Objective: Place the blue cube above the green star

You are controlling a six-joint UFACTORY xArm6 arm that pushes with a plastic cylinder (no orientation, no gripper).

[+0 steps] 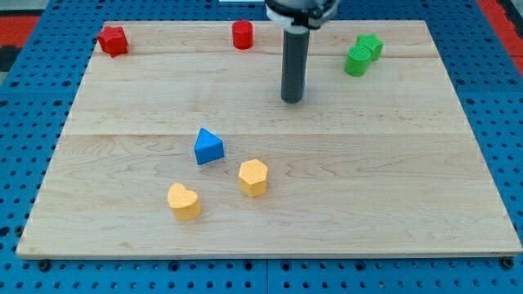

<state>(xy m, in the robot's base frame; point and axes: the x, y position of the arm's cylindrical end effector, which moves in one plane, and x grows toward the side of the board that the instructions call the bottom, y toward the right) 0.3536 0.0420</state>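
Blue triangle [208, 147] left-below, my tip [292, 100] upright, by the blue cube

Bright, even light; soft shadows.

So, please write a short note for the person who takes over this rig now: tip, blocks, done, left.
My tip rests on the board, right in front of the blue cube.
Blue triangle lies at the view's lower left of the tip, near two yellow blocks.
Green star sits at the view's top right, against a second green block.
Done: nothing visible.
Left: push the blue cube above the star.
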